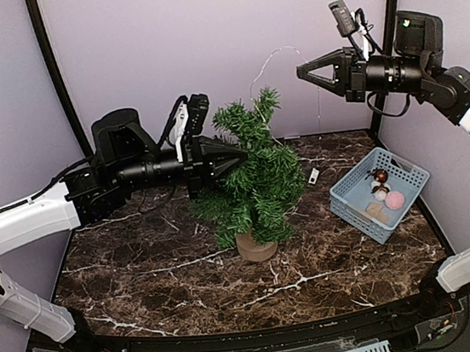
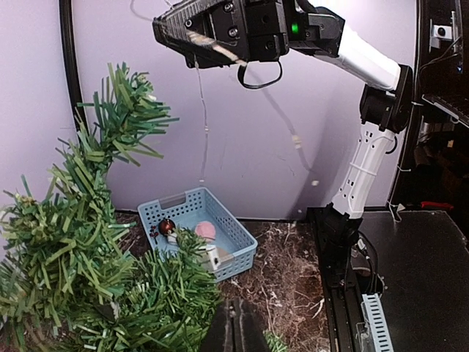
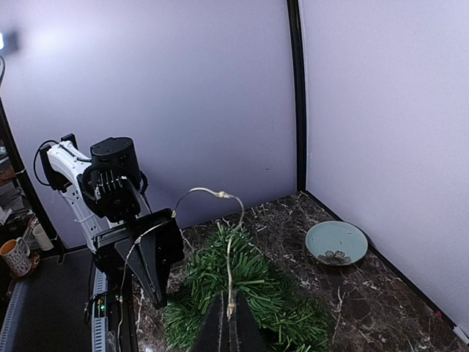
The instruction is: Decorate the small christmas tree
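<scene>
Right at our left end effector (image 1: pixel 240 160), clenched tight, stands the small christmas tree (image 1: pixel 258 186) on the dark surface (image 1: pixel 145 281). Our right end effector (image 1: pixel 301 72), high above the tree, pinches a thin wire (image 3: pixel 229 264).

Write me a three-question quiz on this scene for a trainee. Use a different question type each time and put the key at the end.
1. True or false: the blue basket stands on the left arm's side of the small christmas tree.
2. What does the right gripper pinch? A: a pink ball. B: a thin wire. C: a tree branch.
3. In one word, is the left gripper open or shut?

Key: 1 false, it is on the right arm's side; 2 B; 3 shut.
</scene>
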Available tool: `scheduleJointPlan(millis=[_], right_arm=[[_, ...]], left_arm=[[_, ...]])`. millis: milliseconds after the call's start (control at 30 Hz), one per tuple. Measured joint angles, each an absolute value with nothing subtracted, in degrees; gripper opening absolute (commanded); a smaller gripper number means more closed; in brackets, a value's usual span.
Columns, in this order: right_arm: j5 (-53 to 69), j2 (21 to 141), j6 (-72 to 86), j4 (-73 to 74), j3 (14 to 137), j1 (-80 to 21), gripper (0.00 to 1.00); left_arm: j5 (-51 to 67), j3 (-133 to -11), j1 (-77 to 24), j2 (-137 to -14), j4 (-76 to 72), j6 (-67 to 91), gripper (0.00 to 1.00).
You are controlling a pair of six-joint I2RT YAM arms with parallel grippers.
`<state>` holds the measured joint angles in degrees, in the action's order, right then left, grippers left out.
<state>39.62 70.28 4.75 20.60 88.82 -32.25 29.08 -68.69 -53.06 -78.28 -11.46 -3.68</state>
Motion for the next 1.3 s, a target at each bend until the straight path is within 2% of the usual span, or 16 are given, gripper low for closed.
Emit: scheduleJointPlan(millis=[733,1300], right_arm=[[34.9,64.2,2.2,24.2,88.9,-32.2,0.0],[24.4,63.0,-2.2,29.3,94.4,-32.2,0.0]], left_arm=[[23.6,-66.7,-52.2,-70.8,-18.7,2.0,0.0],[19.4,-60.3,-43.3,-67.3,-26.7,11.1,0.0]])
